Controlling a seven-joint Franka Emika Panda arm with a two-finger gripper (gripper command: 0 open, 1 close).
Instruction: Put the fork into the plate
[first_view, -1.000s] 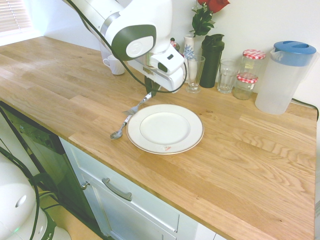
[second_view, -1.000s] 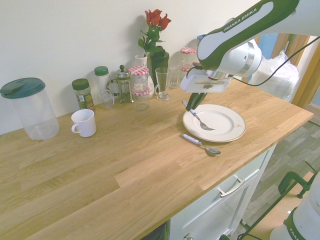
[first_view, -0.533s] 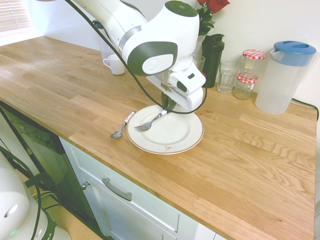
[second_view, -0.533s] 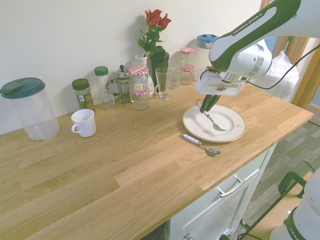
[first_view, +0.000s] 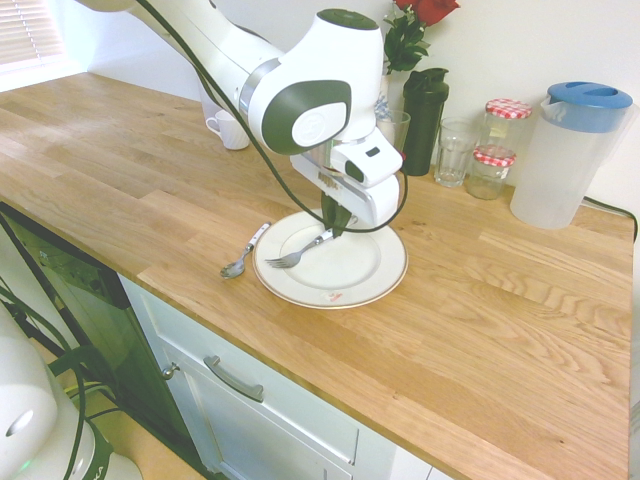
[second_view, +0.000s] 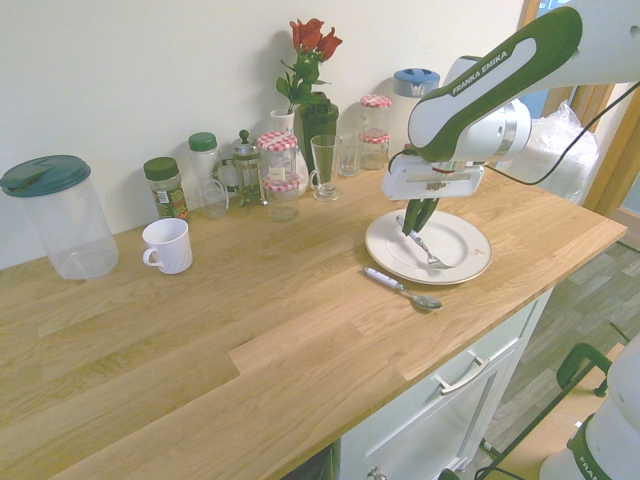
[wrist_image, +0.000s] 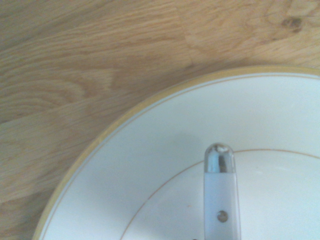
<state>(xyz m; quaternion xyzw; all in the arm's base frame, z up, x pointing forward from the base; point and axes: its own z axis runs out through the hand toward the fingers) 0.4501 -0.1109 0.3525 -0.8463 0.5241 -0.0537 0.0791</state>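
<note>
White arm reaches in from the upper left of the first exterior view, upper right of the second. Last link bends at the wrist and drops steeply, nearly straight down with a slight tilt. Pincer (first_view: 333, 222) hangs low at the end of it, dark fingers (second_view: 417, 212) pressed together. They are clamped on the handle of a fork (first_view: 297, 252), which slants down and away from the fingertips.

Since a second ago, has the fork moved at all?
Yes. The fork, held in the shut pincer, moved from over the counter beside the spoon to above the plate.
</note>
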